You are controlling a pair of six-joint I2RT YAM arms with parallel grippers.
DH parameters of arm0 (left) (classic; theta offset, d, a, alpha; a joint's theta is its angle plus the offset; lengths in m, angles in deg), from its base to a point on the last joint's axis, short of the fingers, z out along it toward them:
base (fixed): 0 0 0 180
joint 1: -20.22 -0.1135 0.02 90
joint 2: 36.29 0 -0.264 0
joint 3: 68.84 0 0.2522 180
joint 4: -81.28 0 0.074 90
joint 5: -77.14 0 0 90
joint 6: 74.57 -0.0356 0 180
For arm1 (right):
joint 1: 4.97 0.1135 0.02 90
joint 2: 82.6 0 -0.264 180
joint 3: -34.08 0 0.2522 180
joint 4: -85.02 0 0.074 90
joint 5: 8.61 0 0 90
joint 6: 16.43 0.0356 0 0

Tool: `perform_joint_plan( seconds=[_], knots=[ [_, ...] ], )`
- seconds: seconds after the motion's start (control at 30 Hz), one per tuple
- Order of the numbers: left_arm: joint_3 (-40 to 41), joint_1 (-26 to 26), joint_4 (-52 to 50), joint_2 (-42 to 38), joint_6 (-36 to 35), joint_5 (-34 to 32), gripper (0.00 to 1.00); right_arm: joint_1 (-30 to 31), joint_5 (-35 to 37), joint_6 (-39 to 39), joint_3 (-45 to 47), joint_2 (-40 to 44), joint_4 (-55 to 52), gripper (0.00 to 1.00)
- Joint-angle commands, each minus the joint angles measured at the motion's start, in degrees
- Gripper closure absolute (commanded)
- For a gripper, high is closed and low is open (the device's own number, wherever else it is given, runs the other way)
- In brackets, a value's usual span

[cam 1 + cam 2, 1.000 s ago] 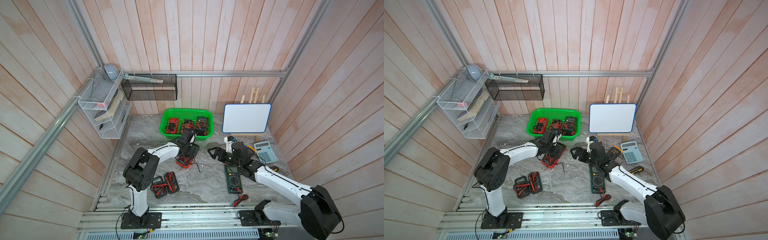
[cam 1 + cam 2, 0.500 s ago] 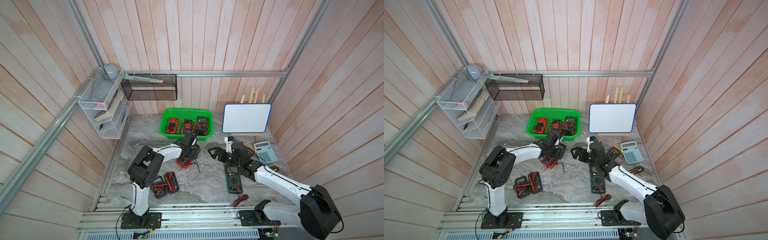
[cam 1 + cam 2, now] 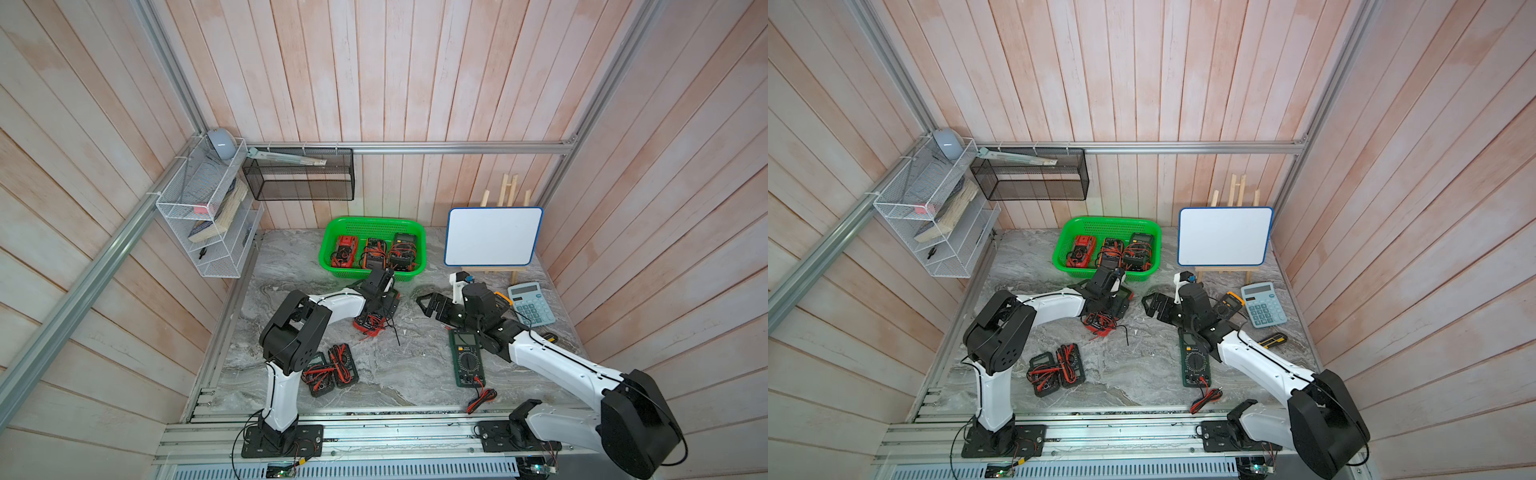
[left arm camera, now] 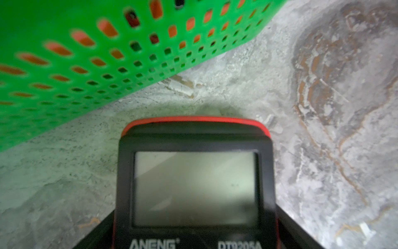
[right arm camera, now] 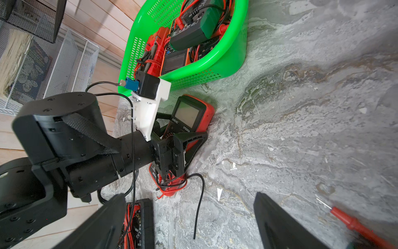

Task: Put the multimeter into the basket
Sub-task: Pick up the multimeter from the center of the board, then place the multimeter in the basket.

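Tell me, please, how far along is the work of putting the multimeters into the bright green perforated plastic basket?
Done: three multimeters lie in the bright green plastic basket. In hand: the left gripper straddles a red-cased multimeter on the grey marble table beside the basket; whether it grips is unclear. Left: two black multimeters, a dark green multimeter and a yellow multimeter lie outside.

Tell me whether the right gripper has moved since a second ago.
No. In a top view the right gripper sits just as far from the calculator as before.
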Motion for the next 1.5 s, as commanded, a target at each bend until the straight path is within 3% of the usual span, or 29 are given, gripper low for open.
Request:
perform_joint_plan(
  seconds=[0.0, 0.07, 0.6, 0.83, 1.17, 1.47],
  knots=[
    [1.5, -0.1, -3.5, -1.4, 0.5, 2.0, 0.81, 0.0, 1.0, -0.6, -2.0, 0.5, -1.3, 0.02],
    [1.6, 0.0, -4.1, -3.4, 2.6, 3.1, 1.0, 0.1, 0.9, -0.6, -2.1, 0.4, -1.4, 0.02],
    [4.1, 0.0, -7.1, -20.8, 8.6, 6.8, 1.0, -4.1, -2.5, -0.5, -3.5, 2.8, -1.3, 0.02],
    [0.8, -0.5, -6.7, -25.1, 9.5, 3.5, 1.0, -5.2, -3.6, -1.3, -5.0, 3.0, -1.6, 0.02],
    [-10.8, -6.7, -2.7, -21.7, 10.8, 4.1, 1.0, -5.4, -4.1, -1.7, -5.6, 2.8, -1.3, 0.02],
    [-28.8, -8.4, -1.3, -9.0, 8.1, 2.1, 1.0, -5.4, -4.0, -1.7, -5.1, 2.0, -1.0, 0.02]
  ],
)
